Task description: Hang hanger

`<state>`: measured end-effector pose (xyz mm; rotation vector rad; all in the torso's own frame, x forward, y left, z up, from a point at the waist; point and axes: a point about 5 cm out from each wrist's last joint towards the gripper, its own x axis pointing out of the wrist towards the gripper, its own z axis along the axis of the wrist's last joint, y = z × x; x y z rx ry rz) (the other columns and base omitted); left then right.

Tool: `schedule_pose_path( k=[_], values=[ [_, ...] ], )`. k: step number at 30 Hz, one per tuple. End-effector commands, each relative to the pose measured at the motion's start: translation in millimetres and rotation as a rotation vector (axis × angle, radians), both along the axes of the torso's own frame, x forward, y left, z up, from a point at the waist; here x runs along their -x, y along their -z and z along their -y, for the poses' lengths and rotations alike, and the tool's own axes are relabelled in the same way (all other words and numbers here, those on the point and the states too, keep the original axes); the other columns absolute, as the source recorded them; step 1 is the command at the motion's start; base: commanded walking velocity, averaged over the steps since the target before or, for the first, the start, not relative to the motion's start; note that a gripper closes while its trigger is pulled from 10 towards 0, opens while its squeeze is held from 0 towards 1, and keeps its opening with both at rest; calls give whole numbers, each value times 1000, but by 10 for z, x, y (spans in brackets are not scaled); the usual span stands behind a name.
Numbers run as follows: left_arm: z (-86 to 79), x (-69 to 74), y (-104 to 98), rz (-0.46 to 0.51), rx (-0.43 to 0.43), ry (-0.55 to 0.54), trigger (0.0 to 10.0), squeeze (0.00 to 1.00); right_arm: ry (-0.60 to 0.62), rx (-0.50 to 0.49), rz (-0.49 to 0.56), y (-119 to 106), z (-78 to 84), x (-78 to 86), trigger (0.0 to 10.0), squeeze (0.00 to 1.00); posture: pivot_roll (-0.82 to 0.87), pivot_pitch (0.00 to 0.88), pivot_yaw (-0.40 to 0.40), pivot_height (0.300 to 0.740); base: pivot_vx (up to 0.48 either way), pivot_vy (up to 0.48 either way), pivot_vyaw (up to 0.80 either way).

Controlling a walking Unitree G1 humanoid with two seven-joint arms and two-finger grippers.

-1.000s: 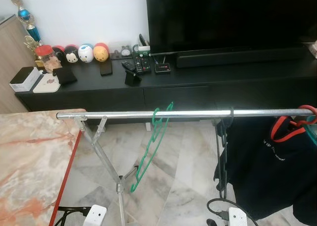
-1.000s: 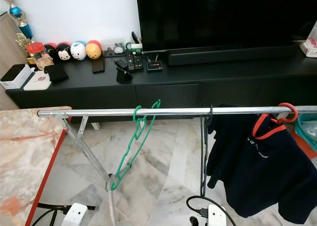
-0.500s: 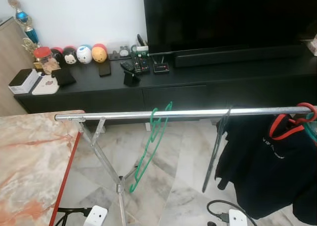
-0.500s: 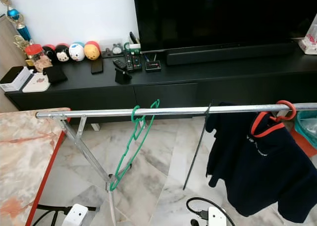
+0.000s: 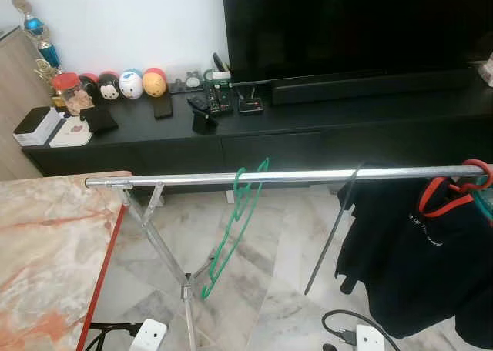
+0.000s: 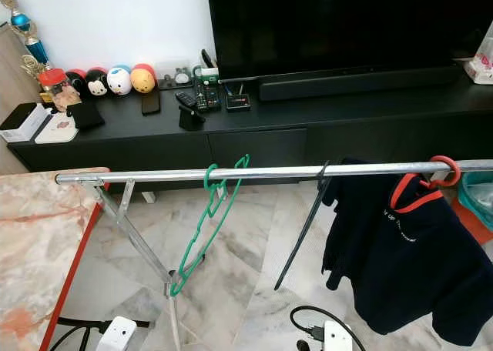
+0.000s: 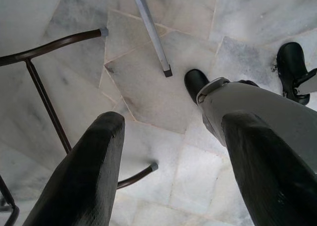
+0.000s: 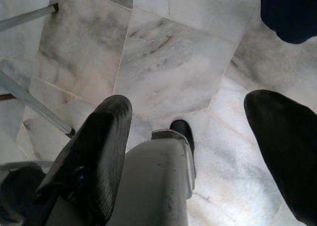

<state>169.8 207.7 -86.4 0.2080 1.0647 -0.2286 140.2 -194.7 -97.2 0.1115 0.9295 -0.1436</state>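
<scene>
- Your left gripper (image 7: 171,181) hangs low over the marble floor (image 7: 148,97); its jaws stand wide apart and hold nothing.
- Between and beyond those jaws you see floor tiles, a grey rack leg (image 7: 151,32) ending in a dark foot, and a dark curved metal frame (image 7: 44,92) off to one side of the jaws.
- Your right gripper (image 8: 198,151) also hangs above the floor, jaws spread wide and empty; past its jaws lie pale tiles and the hem of a dark garment (image 8: 290,13).
- The black hanger (image 6: 302,226) is hooked on the silver rail (image 6: 262,172), well above and ahead of both sets of jaws, touching neither. It tilts, its lower end angled toward the robot's left.
- Just beside it on the rail, toward the robot's right, a navy shirt (image 6: 400,266) hangs on a red hanger (image 6: 443,170).
- Farther along toward the robot's left, a green hanger (image 6: 206,228) is hooked on the same rail and hangs slanted.
- Behind the rail stands a black TV cabinet (image 6: 254,132) with a television (image 6: 347,24), remotes (image 6: 202,97) and round toy figures (image 6: 115,79).
- A marble tabletop (image 6: 35,243) with a red edge sits at the rail's left end.
</scene>
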Motion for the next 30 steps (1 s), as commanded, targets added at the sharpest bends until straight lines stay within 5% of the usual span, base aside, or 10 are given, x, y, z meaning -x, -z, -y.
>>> schedule_pose_path(
  k=[1, 30],
  values=[
    [-57, 9, -6, -1, -4, -26, 10000, 0, -48, 25, -29, 23, -22, 45, 10000, 0, -101, 0, 84, 740, 0, 0, 0],
    [-35, -50, -20, 28, 0, -132, 10000, 0, -166, 94, -39, -22, 40, -79, 10000, 0, 13, 0, 1, 740, 0, 0, 0]
  ],
)
